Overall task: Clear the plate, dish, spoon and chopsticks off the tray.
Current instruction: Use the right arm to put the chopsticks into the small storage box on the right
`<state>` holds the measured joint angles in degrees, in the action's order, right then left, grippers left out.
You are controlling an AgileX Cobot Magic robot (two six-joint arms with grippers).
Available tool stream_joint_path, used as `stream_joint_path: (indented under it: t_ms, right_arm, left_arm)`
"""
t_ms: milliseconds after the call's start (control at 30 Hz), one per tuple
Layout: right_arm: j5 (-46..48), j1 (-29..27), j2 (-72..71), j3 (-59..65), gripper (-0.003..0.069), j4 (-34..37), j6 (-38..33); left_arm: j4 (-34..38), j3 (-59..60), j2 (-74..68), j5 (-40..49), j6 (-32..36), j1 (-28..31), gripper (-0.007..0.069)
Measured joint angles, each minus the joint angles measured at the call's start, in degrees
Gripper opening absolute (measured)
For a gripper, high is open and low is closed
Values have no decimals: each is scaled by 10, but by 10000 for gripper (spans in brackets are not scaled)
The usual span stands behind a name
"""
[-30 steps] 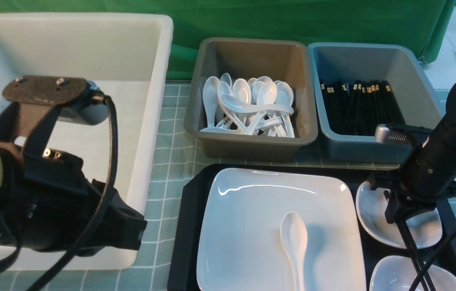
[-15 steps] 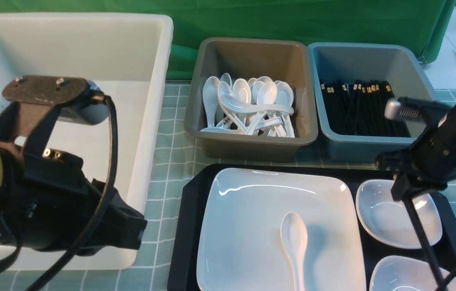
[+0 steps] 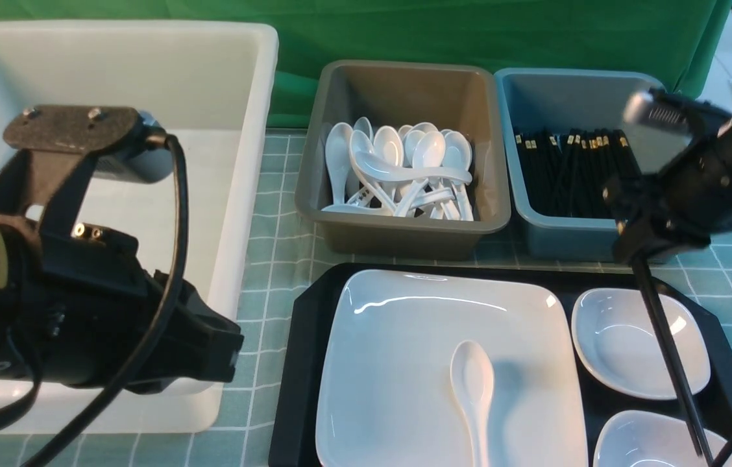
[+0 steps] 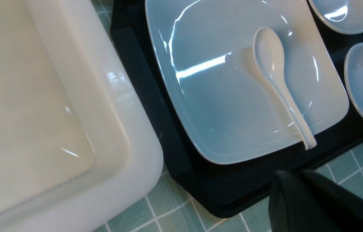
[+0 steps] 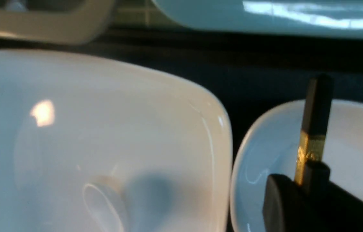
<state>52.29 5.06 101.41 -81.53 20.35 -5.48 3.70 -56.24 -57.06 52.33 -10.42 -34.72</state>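
The black tray (image 3: 304,337) holds the large white plate (image 3: 398,350) with the white spoon (image 3: 473,383) lying on it. Two small white dishes (image 3: 619,350) (image 3: 645,441) sit at the tray's right side. My right gripper (image 3: 632,250) hovers above the tray's far right corner, shut on the black chopsticks (image 3: 668,344), which hang down over the dishes. In the right wrist view a gold-banded chopstick end (image 5: 315,129) sticks out of the right gripper (image 5: 307,175). My left gripper (image 4: 294,175) is shut and empty, near the tray's (image 4: 155,106) front left corner, beside the plate (image 4: 220,96) and spoon (image 4: 274,74).
A big white tub (image 3: 236,194) stands left of the tray. Behind the tray are a grey bin (image 3: 405,240) with several white spoons and a blue-grey bin (image 3: 567,240) with several black chopsticks. A green checked cloth (image 3: 275,259) covers the table.
My right gripper has risen with the chopsticks and moved back toward the blue-grey bin. The left arm has shifted only slightly.
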Motion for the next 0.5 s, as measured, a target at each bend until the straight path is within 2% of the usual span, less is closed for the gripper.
stream_joint_path:
  t_ms: [267,500]
  right_arm:
    - [45,-41,68,-136,76,74,0]
    - [72,-111,216,-359,76,197,33]
  left_arm:
    - [7,0,0,0,-1,0,8]
    - [9,0,0,0,-11,0,8]
